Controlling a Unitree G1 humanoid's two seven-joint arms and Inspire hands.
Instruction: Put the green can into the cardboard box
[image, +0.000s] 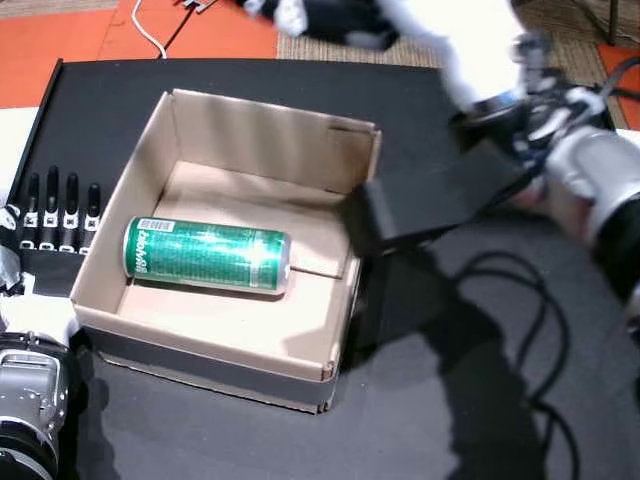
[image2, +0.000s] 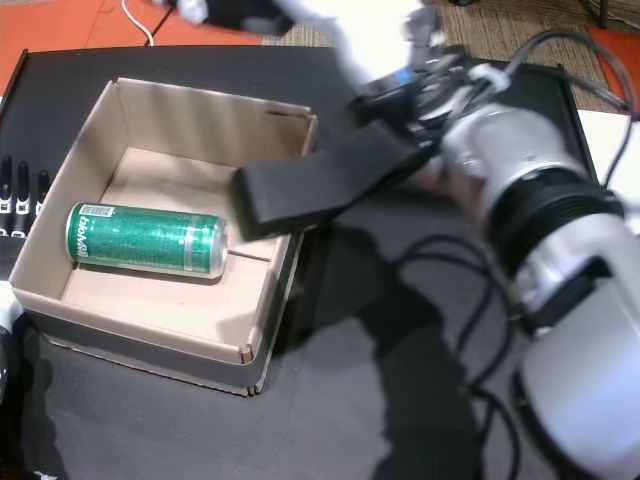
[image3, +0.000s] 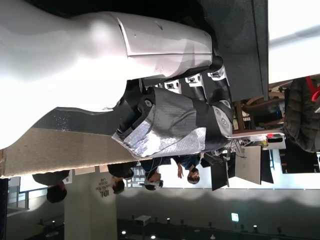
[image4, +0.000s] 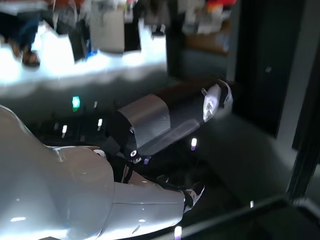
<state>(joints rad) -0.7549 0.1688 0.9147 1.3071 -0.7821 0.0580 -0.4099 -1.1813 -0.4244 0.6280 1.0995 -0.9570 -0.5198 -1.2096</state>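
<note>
Since the can (image: 206, 256) already lies on its side on the floor of the box (image: 262, 135), label up and near the left wall, we judge the placing done and the step in hand is clearing the arms away. In both head views the can rests free, nothing touching it.

Our right hand (image: 440, 195) is raised past the back right corner of the box, blurred, the dark flat mount on its wrist angled toward the box interior. It holds nothing; the fingers look extended, not curled. The right wrist view is too dark and smeared to confirm more.

Our left hand (image: 55, 215) lies flat on the black counter (image: 450, 400) just beside the left wall of the box, fingers straight and spread, empty. The left wrist view agrees: fingers (image3: 200, 82) stretched on the dark surface.

To finish well we'd lift the right hand up and away to the right first, not sweep low, because the box is close by and a knock could shift the box or roll the can. Left hand needs no move. Cables (image: 520, 300) trail on the counter to the right; keep clear.
</note>
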